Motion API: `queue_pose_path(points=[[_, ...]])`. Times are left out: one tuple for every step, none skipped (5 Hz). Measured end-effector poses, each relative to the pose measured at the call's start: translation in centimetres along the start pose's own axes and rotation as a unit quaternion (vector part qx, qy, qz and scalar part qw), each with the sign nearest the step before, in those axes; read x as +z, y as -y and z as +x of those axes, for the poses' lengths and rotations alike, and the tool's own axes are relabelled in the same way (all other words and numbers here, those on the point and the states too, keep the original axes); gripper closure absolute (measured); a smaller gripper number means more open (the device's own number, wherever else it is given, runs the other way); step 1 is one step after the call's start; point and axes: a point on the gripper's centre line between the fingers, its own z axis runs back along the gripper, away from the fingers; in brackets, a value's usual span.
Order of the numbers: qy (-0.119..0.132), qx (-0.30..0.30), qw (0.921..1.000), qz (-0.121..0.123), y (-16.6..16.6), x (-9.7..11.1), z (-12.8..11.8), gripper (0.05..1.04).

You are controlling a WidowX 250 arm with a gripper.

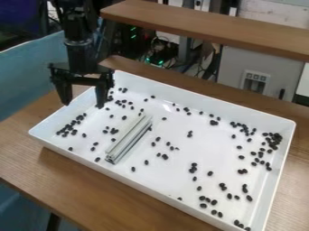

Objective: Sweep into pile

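Item, nearest: wooden table, brown, bearing the tray, presumably chosen as a flat base so that sweeping stays level.

Item: white tray, shallow, set at a slant on the table; its raised walls likely serve to keep small loose pieces in and to give a pile something to be pushed against.

Item: dark beans, many, scattered on the tray floor. Some lie by the near right corner; the densest group gathers toward the far right wall, a looser one lies at the left, and others are strewn across the middle. No single pile made; the task is judged to be at an early stage.

Item: metal bar, grooved, lying left of the tray's middle, one end toward the near wall, the other toward the far wall. Probably the sweeping tool, its long side suited to pushing many beans at once; beans might slip round its ends.

Item: black gripper, at the tray's far left corner, pointing down, its two fingers well apart with nothing between them, a spread that would suit taking the bar across its narrow width.

Item, farthest: wooden shelf, with cables behind, apparently no part of the work
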Motion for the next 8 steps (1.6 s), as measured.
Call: queue_pose_path(points=[[-0.015, -0.002, 0.9999, 0.001, 0.1, -1.1, -0.3, 0.083], [-0.001, -0.053, 0.9986, -0.010, 3.1, -1.8, -0.1, 0.083], [-0.003, -0.094, 0.9955, -0.009, 6.0, -2.3, -0.6, 0.083], [0.002, -0.126, 0.9920, -0.009, 7.7, -2.3, -0.9, 0.083], [-0.013, -0.138, 0.9903, 0.003, 8.7, -4.3, -0.8, 0.083], [-0.030, -0.141, 0.9895, 0.012, 8.7, -5.9, -0.9, 0.083], [-0.026, -0.148, 0.9887, 0.010, 8.8, -6.7, -0.6, 0.115], [-0.011, -0.152, 0.9883, 0.002, 9.1, -6.7, -0.2, 0.395]])
